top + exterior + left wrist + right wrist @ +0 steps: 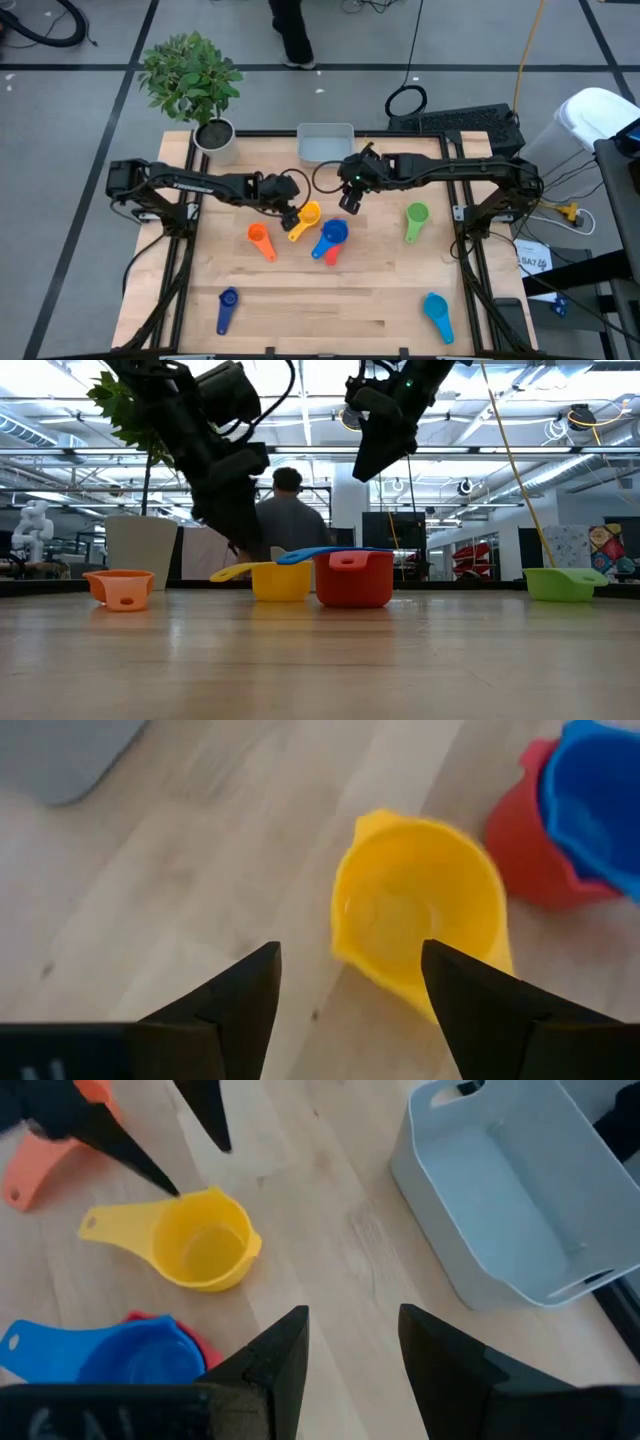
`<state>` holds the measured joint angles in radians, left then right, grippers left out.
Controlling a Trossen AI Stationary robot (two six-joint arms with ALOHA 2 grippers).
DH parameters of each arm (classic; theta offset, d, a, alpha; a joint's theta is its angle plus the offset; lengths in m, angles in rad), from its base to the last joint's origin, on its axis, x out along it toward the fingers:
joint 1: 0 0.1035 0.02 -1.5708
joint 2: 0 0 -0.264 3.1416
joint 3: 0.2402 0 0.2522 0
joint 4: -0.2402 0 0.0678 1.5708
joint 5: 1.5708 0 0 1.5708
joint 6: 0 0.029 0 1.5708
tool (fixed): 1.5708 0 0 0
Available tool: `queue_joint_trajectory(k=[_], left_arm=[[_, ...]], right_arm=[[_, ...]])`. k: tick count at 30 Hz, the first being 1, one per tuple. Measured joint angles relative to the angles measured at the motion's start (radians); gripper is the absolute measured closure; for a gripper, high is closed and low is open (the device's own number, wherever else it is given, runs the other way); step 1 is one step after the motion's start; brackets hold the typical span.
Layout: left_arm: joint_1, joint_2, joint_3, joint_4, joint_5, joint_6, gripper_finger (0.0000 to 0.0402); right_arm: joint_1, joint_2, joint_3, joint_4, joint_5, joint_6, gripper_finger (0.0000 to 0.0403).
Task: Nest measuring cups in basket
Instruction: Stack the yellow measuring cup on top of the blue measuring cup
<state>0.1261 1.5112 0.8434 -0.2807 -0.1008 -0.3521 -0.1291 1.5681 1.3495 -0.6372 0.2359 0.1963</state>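
Note:
The yellow cup (306, 214) (420, 915) (200, 1240) stands upright on the table. My left gripper (292, 216) (350, 985) is open and low beside it, with one finger on the handle side. The bright blue cup (332, 236) (120, 1355) sits nested in the red cup (354, 578). The orange cup (260, 238), the green cup (416, 220), the dark blue cup (227, 308) and the teal cup (437, 315) lie apart on the table. The pale grey basket (325, 142) (500, 1200) stands at the far edge with nothing in it. My right gripper (350, 200) (352, 1345) is open and raised between the basket and the cups. My left gripper comes slanting down from the table's left. One fingertip (172, 1184) stands at the yellow cup's rim (190, 1198) near its handle, the other fingertip (222, 1142) off to the far side. Whether either touches the cup, I cannot tell.
A white plant pot (215, 135) stands at the table's far left corner, left of the basket. A black frame (460, 215) borders the wooden table. A person (285, 520) stands in the room behind. Bare wood lies at the table's near middle (330, 310).

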Motion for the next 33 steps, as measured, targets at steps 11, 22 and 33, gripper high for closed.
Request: queue_joint_trajectory(k=[11, 22, 33], left_arm=[[-0.016, 0.081, 0.000, 0.028, -0.001, -0.149, 0.0158], [-0.038, 0.141, 0.000, 0.051, 0.005, -0.203, 0.0169], [-0.038, 0.140, 0.047, 0.042, 0.051, -0.112, 0.0383]], right_arm=[[0.013, 0.000, 0.000, -0.011, 0.000, 0.001, 0.0252], [0.038, 0.000, 0.000, -0.010, -0.001, 0.000, 0.0252], [0.046, 0.000, 0.000, -0.038, -0.001, -0.007, 0.0252]])
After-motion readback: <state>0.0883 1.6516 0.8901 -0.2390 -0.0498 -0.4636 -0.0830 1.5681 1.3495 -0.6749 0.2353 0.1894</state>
